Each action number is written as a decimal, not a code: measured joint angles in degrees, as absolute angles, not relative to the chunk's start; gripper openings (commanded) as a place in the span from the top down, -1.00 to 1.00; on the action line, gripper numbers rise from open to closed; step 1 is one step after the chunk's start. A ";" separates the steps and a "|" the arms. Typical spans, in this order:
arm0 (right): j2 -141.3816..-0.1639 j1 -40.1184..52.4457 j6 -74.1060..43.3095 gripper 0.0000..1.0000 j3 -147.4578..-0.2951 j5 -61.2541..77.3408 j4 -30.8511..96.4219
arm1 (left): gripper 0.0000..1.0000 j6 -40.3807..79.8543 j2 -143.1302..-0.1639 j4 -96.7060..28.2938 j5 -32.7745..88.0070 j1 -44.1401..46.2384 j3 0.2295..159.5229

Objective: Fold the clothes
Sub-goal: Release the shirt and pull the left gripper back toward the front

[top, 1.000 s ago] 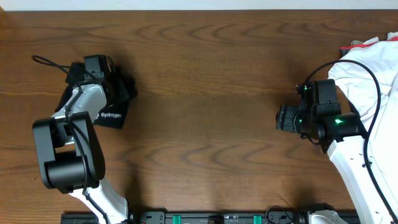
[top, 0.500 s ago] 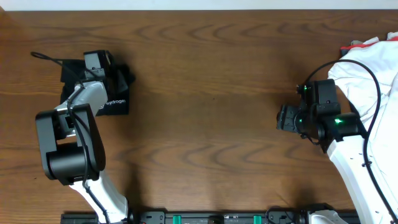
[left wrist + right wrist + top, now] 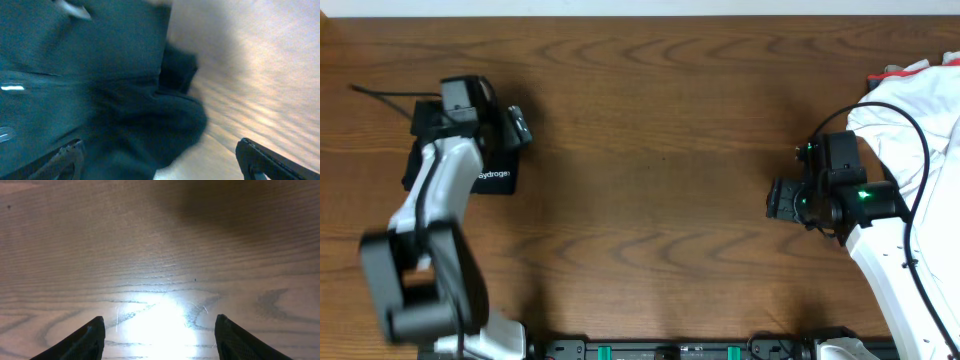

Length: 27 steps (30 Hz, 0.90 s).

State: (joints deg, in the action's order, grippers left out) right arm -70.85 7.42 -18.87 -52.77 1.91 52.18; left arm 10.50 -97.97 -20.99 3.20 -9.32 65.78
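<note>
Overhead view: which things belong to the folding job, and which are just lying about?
Job:
- black shirt, bundled at the left end of the table
- left gripper, open above it

Lying about:
- white cloth heap at the right edge
- red scrap peeking out beside it

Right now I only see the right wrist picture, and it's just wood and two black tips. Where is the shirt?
Observer: The shirt lies at the left end of the table, a small black bundle.
Operator: Is the left end effector holding it?
Observer: No. The left end effector is open over it, fingers wide apart.
Operator: Is anything on my side?
Observer: A white cloth heap sits at the table's right edge.
</note>
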 measured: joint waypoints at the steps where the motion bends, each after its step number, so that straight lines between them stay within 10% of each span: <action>1: -70.85 7.42 -18.87 -0.40 -52.77 1.91 52.23 | -0.96 10.48 -94.35 -22.90 3.09 -9.32 65.78; 6: -70.87 7.42 -18.87 -0.34 -52.77 1.93 51.11 | -0.92 10.48 -77.71 -33.47 4.08 -9.32 65.82; 9: -70.87 7.42 -18.81 0.87 -52.77 1.96 48.51 | 0.13 11.25 -68.71 -41.19 5.91 -9.32 65.84; 11: -70.87 7.42 -18.85 0.97 -52.80 2.15 45.93 | 0.70 11.44 -63.13 -46.28 6.96 -9.30 65.89; 13: -70.85 7.42 -18.83 0.97 -52.84 3.29 43.18 | 0.81 11.79 -58.50 -50.48 7.57 -9.32 65.89; 15: -70.74 7.42 -18.11 0.96 -52.88 6.13 39.38 | 0.70 11.75 -54.35 -54.63 7.90 -9.32 65.89; 16: -70.63 7.42 -17.47 0.88 -52.93 7.66 37.95 | 0.34 11.46 -52.80 -56.36 8.08 -9.32 65.89; 20: -69.63 7.42 -15.29 -0.68 -53.17 14.31 32.82 | -0.96 10.07 -47.72 -61.69 8.62 -9.32 65.89; 21: -69.43 7.42 -14.92 -0.99 -53.28 15.31 32.47 | -0.96 9.96 -47.11 -62.67 8.60 -9.32 65.89; 27: -69.14 7.42 -13.82 -0.98 -53.32 17.87 32.32 | -0.96 9.06 -46.52 -65.73 8.38 -9.32 65.89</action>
State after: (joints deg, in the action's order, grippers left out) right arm -69.14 7.42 -13.82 -53.32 17.87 32.32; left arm 9.06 -46.52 -65.73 8.38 -9.32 65.89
